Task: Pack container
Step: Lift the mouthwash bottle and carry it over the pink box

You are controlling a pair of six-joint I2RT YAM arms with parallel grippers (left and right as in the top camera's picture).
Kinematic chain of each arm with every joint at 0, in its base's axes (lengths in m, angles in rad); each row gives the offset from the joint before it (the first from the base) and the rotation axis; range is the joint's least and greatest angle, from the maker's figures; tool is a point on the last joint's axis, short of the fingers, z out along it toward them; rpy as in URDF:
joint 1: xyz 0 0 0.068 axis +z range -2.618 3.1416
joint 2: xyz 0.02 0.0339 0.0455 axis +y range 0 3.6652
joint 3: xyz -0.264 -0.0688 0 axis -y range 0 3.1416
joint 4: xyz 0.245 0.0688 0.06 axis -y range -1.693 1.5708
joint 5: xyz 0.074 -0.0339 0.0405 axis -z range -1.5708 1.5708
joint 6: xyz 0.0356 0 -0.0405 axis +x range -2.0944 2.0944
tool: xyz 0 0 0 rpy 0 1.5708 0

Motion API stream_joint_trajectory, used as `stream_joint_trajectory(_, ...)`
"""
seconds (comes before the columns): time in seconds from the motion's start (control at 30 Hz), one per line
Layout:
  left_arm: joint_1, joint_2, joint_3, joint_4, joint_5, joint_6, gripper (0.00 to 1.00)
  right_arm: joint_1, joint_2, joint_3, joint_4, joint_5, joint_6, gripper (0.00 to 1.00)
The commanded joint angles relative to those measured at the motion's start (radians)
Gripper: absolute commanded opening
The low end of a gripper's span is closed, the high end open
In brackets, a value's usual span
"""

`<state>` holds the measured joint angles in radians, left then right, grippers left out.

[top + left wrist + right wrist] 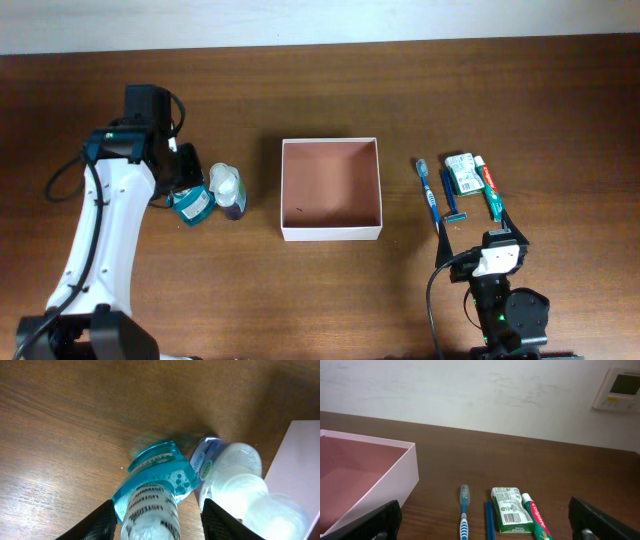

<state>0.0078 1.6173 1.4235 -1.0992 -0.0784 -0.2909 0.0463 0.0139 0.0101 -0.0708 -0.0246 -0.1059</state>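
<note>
left gripper (157, 510) straddles a teal mouthwash bottle (155, 487) standing left of the container (330, 232), which sits mid-table w/ nothing inside. can't tell if the jaws pinch it yet. right gripper (484, 510) gapes wide, empty. risk: the slick round bottle could slip or tip, or knock the white-capped bottle (235, 467) right beside it.

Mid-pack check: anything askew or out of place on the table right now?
Nothing askew: the teal mouthwash bottle stands upright with its cap inside the left claw, against the white-capped bottle. The container holds just a small dark speck. The right-hand toiletries lie in a neat row.
</note>
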Motion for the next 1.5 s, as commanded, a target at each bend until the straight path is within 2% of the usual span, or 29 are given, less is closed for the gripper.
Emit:
stream_joint_trajectory(0.0,0.003,0.034,0.017,0.000,0.011,0.039,0.56,-0.008,-0.011,-0.005,-0.004,-0.006,0.001,0.98)
stream_joint_trajectory(0.07,0.003,0.044,0.017,-0.002,0.011,0.039,0.55,-0.008,-0.010,-0.005,-0.004,-0.006,0.001,0.98)
stream_joint_trajectory(0.17,0.003,0.049,0.017,-0.003,0.011,0.039,0.42,-0.008,-0.010,-0.005,-0.004,-0.006,0.001,0.99)
stream_joint_trajectory(0.47,0.010,0.049,0.017,-0.003,-0.019,0.039,0.40,-0.008,-0.010,-0.005,-0.004,-0.006,0.001,0.98)
stream_joint_trajectory(0.77,0.035,0.049,0.018,-0.009,-0.027,0.039,0.28,-0.008,-0.010,-0.005,-0.004,-0.006,0.001,0.98)
stream_joint_trajectory(1.13,0.098,-0.002,0.055,-0.030,-0.027,0.039,0.27,-0.008,-0.010,-0.005,-0.004,-0.006,0.002,0.98)
stream_joint_trajectory(1.47,0.098,-0.118,0.319,-0.154,-0.023,0.051,0.25,-0.008,-0.010,-0.005,-0.004,-0.006,0.002,0.98)
